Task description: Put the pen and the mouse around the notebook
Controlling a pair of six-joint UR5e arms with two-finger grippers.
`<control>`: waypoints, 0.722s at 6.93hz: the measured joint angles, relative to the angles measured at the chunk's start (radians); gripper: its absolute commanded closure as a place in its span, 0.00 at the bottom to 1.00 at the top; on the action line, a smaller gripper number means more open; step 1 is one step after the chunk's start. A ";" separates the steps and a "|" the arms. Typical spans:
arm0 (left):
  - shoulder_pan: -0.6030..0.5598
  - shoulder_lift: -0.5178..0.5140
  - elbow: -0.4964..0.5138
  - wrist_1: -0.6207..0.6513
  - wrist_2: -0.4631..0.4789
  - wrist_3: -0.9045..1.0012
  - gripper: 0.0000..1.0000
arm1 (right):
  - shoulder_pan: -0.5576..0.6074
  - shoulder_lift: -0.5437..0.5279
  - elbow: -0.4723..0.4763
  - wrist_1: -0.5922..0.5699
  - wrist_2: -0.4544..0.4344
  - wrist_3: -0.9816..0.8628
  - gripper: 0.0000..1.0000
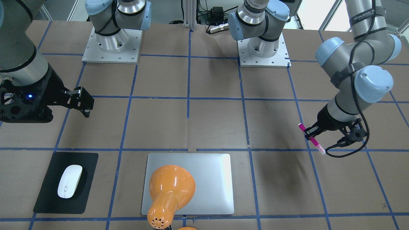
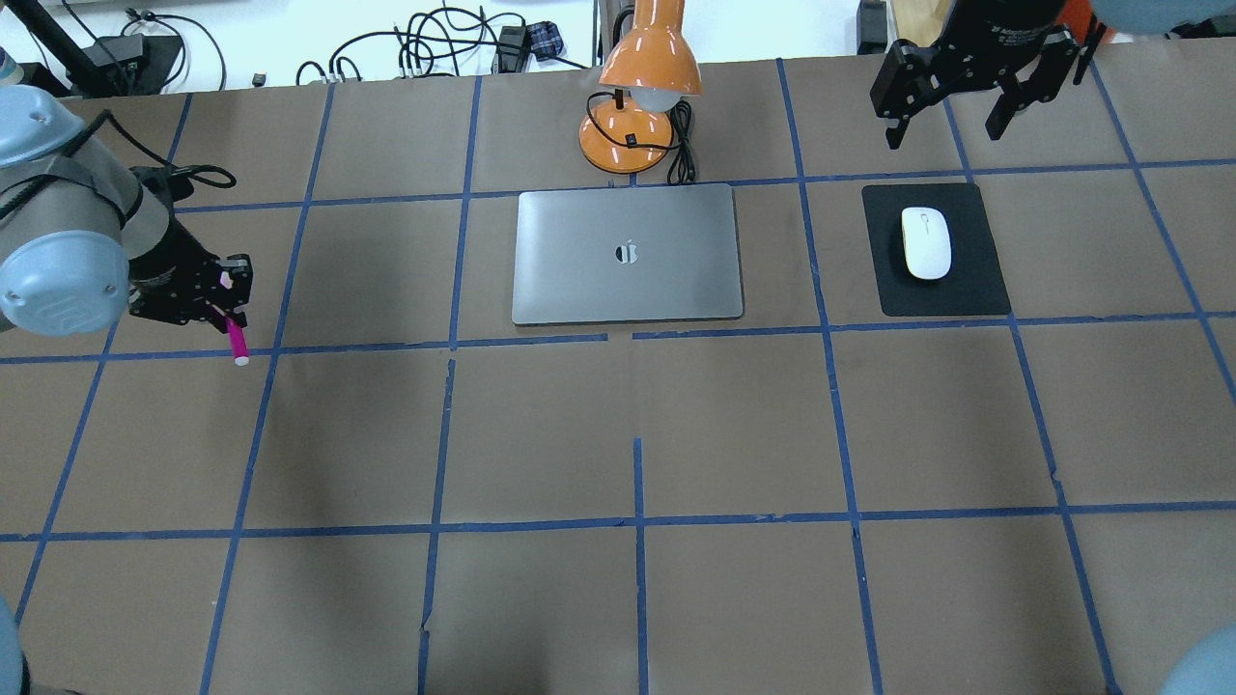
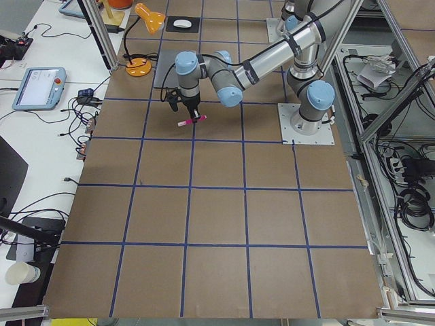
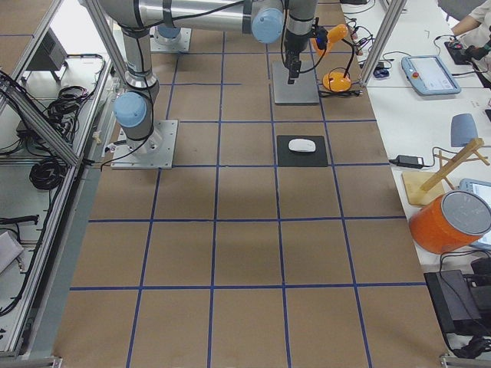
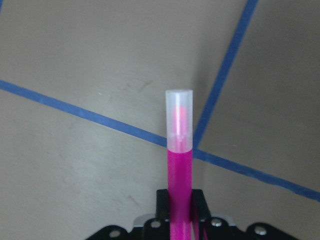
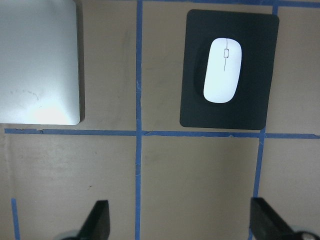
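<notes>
The magenta pen hangs above the table, my left gripper shut on its middle, far to the left of the notebook in the overhead view. The silver-grey notebook lies flat and closed at mid table. The white mouse rests on a black pad right of the notebook. My right gripper hovers open high above the table beyond the pad, holding nothing.
An orange desk lamp stands behind the notebook, its head leaning over it. Cables and a white bench run along the far table edge. Blue tape lines divide the brown table.
</notes>
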 measured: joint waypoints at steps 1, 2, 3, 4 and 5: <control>-0.085 0.000 0.000 -0.004 -0.017 -0.169 1.00 | 0.011 -0.034 0.062 -0.025 0.023 0.004 0.00; -0.170 -0.007 0.002 0.003 -0.048 -0.341 1.00 | 0.016 -0.053 0.103 -0.063 0.036 0.004 0.00; -0.239 -0.014 0.004 0.014 -0.091 -0.490 1.00 | 0.018 -0.061 0.116 -0.083 0.041 0.004 0.00; -0.299 -0.026 0.005 0.021 -0.127 -0.621 1.00 | 0.019 -0.064 0.114 -0.087 0.041 0.015 0.00; -0.354 -0.042 0.005 0.024 -0.160 -0.730 1.00 | 0.020 -0.060 0.091 -0.064 0.041 0.041 0.00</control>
